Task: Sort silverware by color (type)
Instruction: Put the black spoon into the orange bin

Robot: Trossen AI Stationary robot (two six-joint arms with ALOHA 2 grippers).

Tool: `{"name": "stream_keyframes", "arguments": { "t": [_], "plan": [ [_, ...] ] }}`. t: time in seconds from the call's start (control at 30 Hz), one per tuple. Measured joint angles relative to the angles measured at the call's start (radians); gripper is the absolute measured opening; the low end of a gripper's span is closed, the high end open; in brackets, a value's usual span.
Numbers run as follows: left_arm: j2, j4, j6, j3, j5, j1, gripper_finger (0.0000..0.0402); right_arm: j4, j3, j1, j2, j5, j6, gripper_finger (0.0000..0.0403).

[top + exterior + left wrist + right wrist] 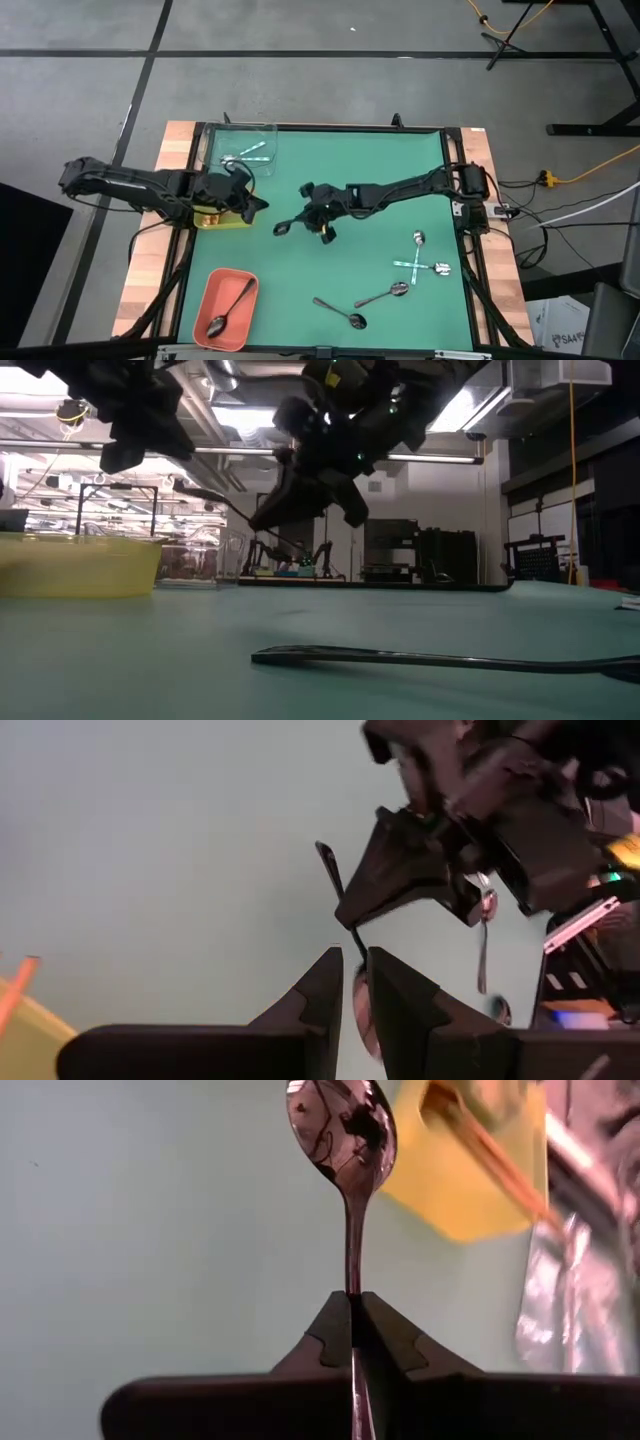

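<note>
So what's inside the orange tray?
One dark spoon lies in the orange tray, bowl toward the table's near edge. Nothing else shows in it. The yellow tray is mostly hidden under the left gripper, so its contents cannot be told.

Workshop beyond the table
Grey floor (330,90) crossed by dark lines; bright ceiling strip lights (445,458); dark racks (440,555) against the far wall.

spoon (345,1125): dark polished metal, mirror-glossy bowl | table mat (330,160): green, smooth, matt | table edge (175,150): bare wood, 9 o'clock | yellow tray (75,565): translucent plastic | clear tray (240,140): glossy plastic, 11 o'clock | salmon tray (225,315): matt plastic, 7 o'clock
</note>
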Motion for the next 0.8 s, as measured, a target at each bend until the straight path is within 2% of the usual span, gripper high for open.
{"name": "stream_keyframes", "arguments": {
  "t": [0.5, 0.8],
  "plan": [
    [0.168, 0.138, -0.139, 0.0, 0.198, 0.0, 0.0044, 0.062, 0.0, 0.131, 0.0, 0.296, -0.303, 0.0],
    [0.263, 0.247, -0.184, 0.0, 0.304, 0.0, 0.0044, 0.154, 0.0, 0.172, -0.002, 0.354, -0.426, 0.0]
  ]
}}
